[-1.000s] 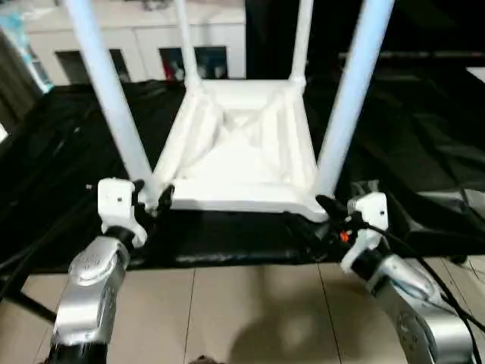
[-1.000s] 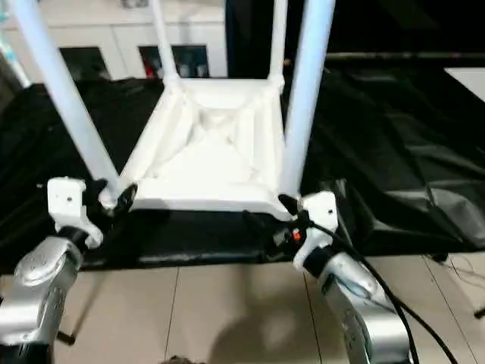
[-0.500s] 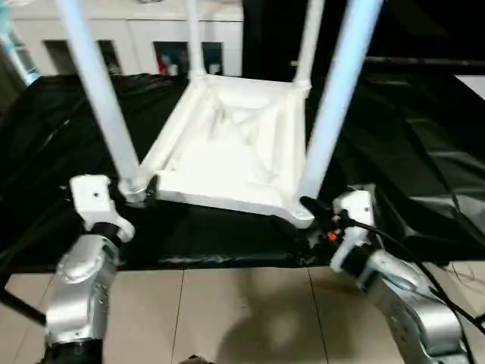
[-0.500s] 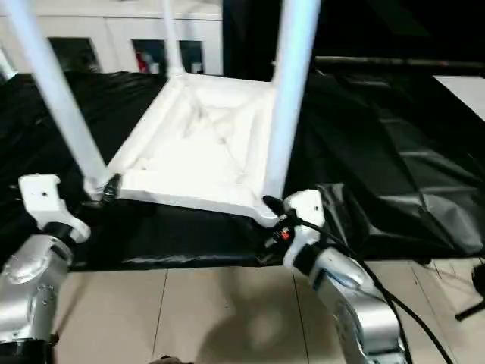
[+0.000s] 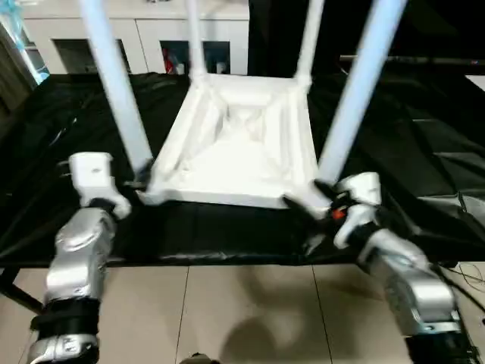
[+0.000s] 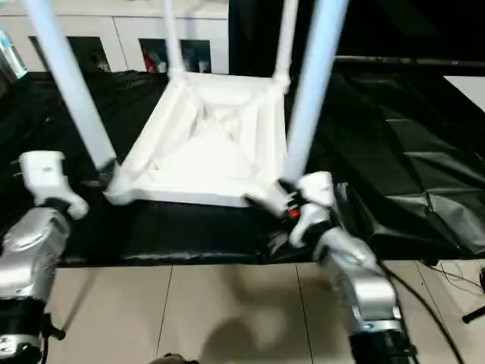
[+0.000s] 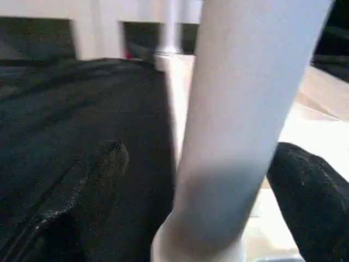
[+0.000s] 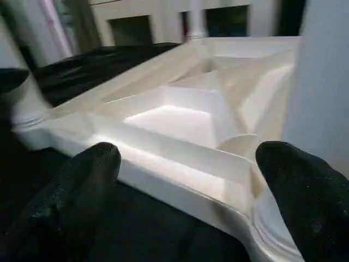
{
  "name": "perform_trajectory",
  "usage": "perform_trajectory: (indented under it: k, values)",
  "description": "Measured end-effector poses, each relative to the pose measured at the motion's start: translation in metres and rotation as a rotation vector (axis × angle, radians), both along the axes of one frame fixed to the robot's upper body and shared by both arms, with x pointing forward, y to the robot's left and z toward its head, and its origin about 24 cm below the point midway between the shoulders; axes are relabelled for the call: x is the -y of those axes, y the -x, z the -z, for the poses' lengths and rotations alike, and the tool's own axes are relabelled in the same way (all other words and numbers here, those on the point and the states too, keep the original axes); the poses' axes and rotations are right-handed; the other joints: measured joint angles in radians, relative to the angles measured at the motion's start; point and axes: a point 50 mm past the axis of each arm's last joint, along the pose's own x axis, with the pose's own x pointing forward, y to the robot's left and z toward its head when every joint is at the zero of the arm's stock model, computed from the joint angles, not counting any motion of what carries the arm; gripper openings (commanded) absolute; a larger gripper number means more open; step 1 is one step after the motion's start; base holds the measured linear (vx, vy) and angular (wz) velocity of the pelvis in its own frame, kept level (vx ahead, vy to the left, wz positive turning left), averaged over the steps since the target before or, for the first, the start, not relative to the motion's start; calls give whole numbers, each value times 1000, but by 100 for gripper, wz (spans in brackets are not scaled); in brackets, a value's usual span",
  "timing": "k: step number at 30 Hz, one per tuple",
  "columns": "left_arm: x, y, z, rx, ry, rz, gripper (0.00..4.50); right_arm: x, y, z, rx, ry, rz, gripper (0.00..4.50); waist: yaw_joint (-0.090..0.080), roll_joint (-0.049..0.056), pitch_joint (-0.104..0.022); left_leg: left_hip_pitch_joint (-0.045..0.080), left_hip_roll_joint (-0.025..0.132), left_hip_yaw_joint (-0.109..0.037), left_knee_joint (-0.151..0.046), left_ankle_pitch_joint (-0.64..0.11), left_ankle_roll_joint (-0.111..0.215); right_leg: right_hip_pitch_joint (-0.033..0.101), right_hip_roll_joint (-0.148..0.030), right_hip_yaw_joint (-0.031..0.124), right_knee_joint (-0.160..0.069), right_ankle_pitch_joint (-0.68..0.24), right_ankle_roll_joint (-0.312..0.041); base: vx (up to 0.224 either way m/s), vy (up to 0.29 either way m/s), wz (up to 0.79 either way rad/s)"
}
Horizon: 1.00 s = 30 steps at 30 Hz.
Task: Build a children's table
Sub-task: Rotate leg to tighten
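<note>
The children's table (image 5: 242,144) lies upside down on black cloth, ribbed underside up, with all of its white legs standing in the corner sockets. My left gripper (image 7: 202,180) is open, with a black finger (image 7: 98,174) on each side of the near-left leg (image 5: 117,83), low by its socket. The fingers stand apart from the leg. My right gripper (image 8: 193,180) is open at the near-right corner, its fingers (image 8: 82,185) straddling the rim below the near-right leg (image 5: 356,91). It holds nothing.
Black cloth (image 5: 68,136) covers the work surface, with folds at the right. A white cabinet with glass doors (image 5: 151,38) stands behind. Tiled floor (image 5: 242,303) lies in front of the surface's near edge, and cables (image 5: 470,273) trail at the right.
The camera has barely shifted. My left gripper's fingers have spread wider around the near-left leg. My right gripper stays open at the near-right corner.
</note>
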Motion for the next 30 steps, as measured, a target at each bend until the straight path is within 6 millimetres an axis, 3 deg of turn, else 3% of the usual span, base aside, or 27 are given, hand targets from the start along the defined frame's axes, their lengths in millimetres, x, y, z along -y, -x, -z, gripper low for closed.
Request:
perform_trajectory:
  k: [4, 8, 10, 12, 14, 18, 19, 30]
  values:
    - [6, 1, 4, -6, 4, 9, 449, -2, 6, 5, -14, -2, -12, 450, -6, -1, 0, 0, 0, 0, -3, 1, 1, -3, 0, 0, 0, -1, -1, 0, 0, 0]
    - [10, 3, 8, 4, 25, 6, 449, -17, 15, 10, -29, -31, -38, 450, -3, -2, 0, 0, 1, 0, -3, 2, 4, -4, 1, -1, 0, -1, -2, 0, 0, 0]
    - [12, 3, 8, 7, 32, 7, 415, -23, 16, 11, -37, -37, -39, 450, -2, -5, 0, 0, 1, 2, -3, 2, 4, -3, 0, 0, 0, -1, -2, 0, 0, 0]
    - [11, 3, 8, 4, 25, -18, 415, -26, 15, 13, -48, -37, -1, 450, -1, -10, -1, 0, 1, 2, -3, 2, 4, -3, 0, 0, 0, -1, -2, 0, 0, 0]
    - [10, 3, 10, -13, 35, -61, 379, -28, 13, 15, -53, -29, 39, 450, 0, -11, -1, 1, 1, 3, -3, 2, 4, -3, 0, 0, 0, 0, -3, 0, 0, 0]
    - [17, 3, 13, -38, 71, -104, 361, -34, 11, 18, -65, -50, 76, 450, 0, -12, -1, 1, 1, 3, -3, 2, 4, -3, 0, 1, 0, 0, -3, 0, 0, 0]
    - [18, 3, 13, -41, 74, -107, 333, -34, 11, 18, -66, -55, 81, 450, -1, -12, -1, 1, 1, 3, -4, 2, 4, -3, 0, 1, 0, 0, -3, 0, 0, 0]
    - [22, 0, 14, -59, 121, -118, 243, -37, 9, 20, -70, -58, 118, 450, 0, -12, -1, 0, 1, 3, -5, 3, 3, -4, 0, 0, -2, 0, -3, 0, 0, 0]
